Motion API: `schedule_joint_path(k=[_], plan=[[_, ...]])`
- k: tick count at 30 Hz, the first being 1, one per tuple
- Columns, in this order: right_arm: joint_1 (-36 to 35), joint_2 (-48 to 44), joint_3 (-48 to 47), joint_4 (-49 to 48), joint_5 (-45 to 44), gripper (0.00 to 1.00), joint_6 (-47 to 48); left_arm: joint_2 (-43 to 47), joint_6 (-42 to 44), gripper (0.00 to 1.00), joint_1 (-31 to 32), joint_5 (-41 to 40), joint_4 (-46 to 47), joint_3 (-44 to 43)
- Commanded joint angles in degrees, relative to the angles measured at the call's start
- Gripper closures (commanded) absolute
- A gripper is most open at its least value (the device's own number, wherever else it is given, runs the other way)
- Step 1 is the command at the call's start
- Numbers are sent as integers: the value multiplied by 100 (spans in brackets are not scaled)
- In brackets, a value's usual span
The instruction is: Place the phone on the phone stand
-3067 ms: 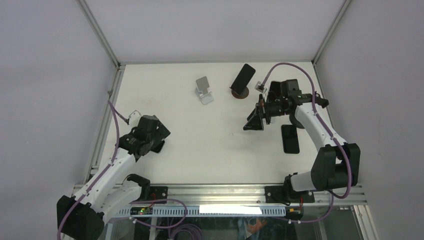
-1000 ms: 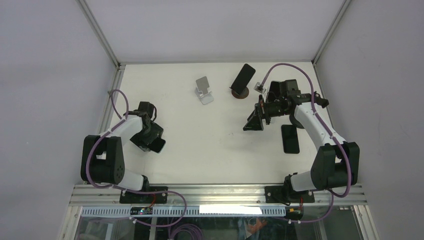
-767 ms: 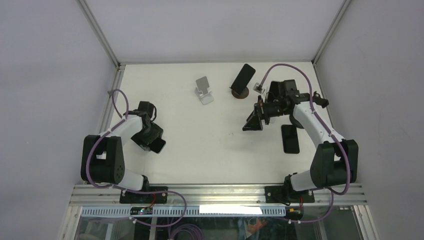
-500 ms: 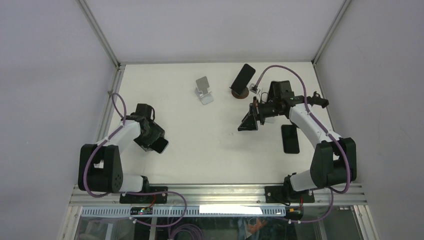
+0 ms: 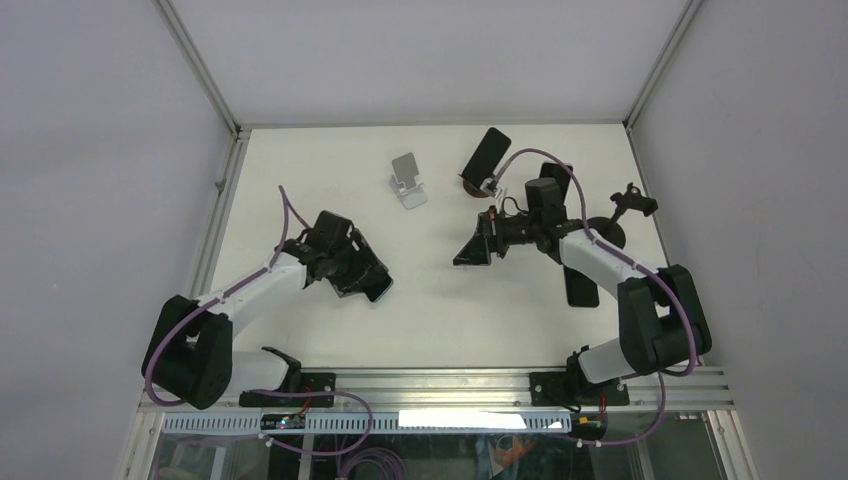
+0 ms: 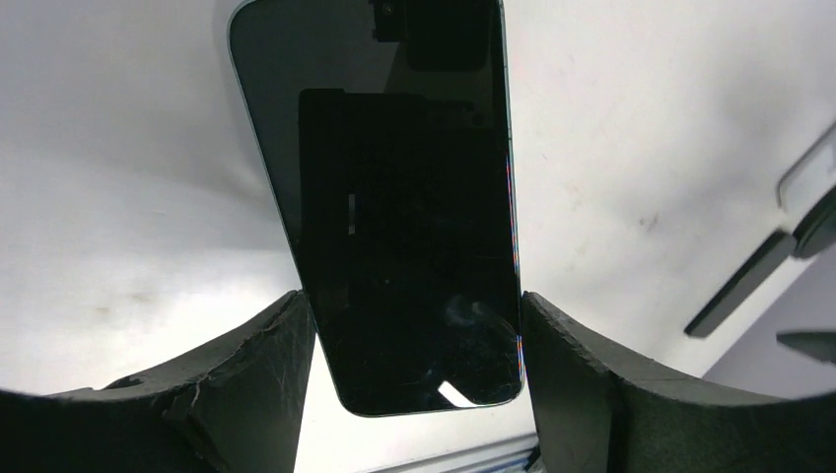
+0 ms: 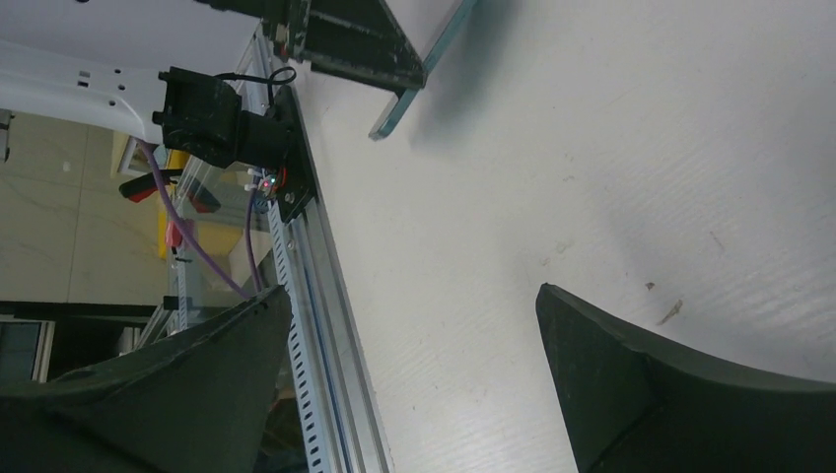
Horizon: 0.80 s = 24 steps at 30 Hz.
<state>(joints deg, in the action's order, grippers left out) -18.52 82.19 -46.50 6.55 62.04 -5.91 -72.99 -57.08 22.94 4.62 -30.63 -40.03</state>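
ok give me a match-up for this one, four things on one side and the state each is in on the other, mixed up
Things:
1. silver stand
2. round stand
3. left gripper
4. right gripper

States:
a. open, nothing between its fingers
b. a second phone leans on it
c. shut on the phone
d. no phone on it

Pairs: 1-d, 2-b, 3-c, 4-a
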Motion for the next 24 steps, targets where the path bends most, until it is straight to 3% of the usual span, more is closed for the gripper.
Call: schedule_joint_path(k=[1, 6, 13, 24], plan=[[-291, 311, 43, -1114, -798, 1, -1137, -329, -616, 73, 536, 215, 930, -346], [-659, 851, -30, -1308, -1175, 3, -1794, -848, -1054, 73, 996, 206, 1482, -538], [-1099, 1242, -200, -1209, -1313, 23, -2033, -1244, -1455, 73, 1283, 182, 1937, -667], [-1215, 1428, -271, -1145, -1413, 38, -2106, -1431, -1740, 73, 1646, 132, 2197, -850]])
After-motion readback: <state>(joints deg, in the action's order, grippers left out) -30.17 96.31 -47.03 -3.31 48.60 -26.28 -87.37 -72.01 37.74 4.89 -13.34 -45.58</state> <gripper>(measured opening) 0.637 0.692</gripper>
